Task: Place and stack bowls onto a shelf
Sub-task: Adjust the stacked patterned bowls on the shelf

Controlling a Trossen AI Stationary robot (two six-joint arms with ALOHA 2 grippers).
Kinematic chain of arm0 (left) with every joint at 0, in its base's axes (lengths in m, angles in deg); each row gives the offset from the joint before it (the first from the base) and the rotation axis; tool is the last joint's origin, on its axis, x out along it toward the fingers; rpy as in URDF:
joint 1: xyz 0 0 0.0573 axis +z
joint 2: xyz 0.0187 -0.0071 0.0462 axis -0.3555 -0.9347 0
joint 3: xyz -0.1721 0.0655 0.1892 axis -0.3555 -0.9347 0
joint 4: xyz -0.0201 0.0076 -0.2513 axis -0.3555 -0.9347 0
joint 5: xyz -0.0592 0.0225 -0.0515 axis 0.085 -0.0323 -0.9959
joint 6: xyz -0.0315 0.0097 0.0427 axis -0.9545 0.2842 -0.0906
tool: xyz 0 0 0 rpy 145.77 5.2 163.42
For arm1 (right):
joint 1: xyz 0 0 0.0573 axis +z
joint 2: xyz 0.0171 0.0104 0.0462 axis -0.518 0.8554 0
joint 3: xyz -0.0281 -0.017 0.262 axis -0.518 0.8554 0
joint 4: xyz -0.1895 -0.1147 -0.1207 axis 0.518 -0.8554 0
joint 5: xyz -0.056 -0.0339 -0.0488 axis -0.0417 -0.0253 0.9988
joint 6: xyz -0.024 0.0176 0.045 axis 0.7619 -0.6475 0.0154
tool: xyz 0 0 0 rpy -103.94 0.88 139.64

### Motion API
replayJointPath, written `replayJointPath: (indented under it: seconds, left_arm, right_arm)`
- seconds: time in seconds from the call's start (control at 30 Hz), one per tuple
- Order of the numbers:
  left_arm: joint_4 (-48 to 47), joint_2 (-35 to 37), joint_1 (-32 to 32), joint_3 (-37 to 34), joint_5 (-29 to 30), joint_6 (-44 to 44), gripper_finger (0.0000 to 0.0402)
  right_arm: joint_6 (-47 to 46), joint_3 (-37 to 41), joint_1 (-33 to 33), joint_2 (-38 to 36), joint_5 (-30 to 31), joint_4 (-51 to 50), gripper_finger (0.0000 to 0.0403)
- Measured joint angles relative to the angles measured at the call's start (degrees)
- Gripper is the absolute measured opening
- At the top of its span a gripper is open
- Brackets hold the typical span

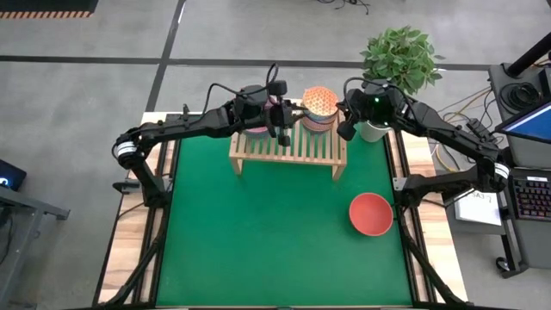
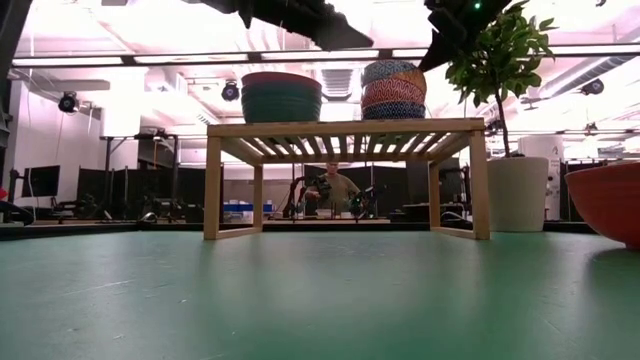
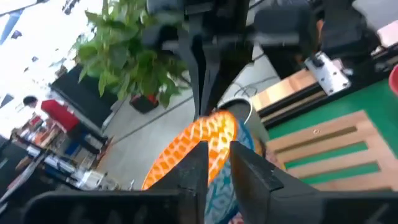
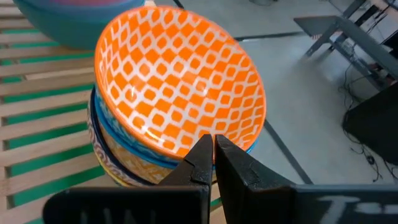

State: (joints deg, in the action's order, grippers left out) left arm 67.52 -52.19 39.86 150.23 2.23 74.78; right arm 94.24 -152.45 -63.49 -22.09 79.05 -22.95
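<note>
Here my right gripper (image 4: 213,149) hangs closed and empty beside the orange bowl (image 4: 180,87), apparently just stacked; left gripper (image 3: 217,158) slightly open.

— Where do we have room to pass?

— Over the green tabletop (image 1: 258,232) in front of the shelf (image 1: 288,153). Only the red bowl (image 1: 371,213) sits there, toward the right edge. Under the shelf we see straight through between its legs.

— And on top?

— Crowded. The stack of larger bowls (image 2: 281,97) fills the left end, the patterned stack (image 2: 393,89) the right, and our left pincer (image 1: 282,129) and right pincer (image 1: 343,125) hang close by them. The potted plant (image 1: 398,60) blocks the right rear corner.
</note>
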Motion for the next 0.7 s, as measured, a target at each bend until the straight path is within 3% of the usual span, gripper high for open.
replayJointPath:
  seconds: [0.1,0.27,0.7]
  left_arm:
    - [1.0,0.0,0.5,0.0,1.1,0.1,0.0073]
    - [0.8,-0.1,2.0,0.0,8.8,0.1,0.0096]
    - [2.3,-3.0,2.9,0.0,9.4,-0.6,0.0049]
  right_arm:
    - [-0.6,0.0,0.0,0.1,0.0,-0.8,0.0009]
    - [-1.0,0.0,0.0,-0.8,0.0,-0.8,0.0009]
    - [-1.0,0.0,0.0,-1.1,0.1,-0.7,0.0009]
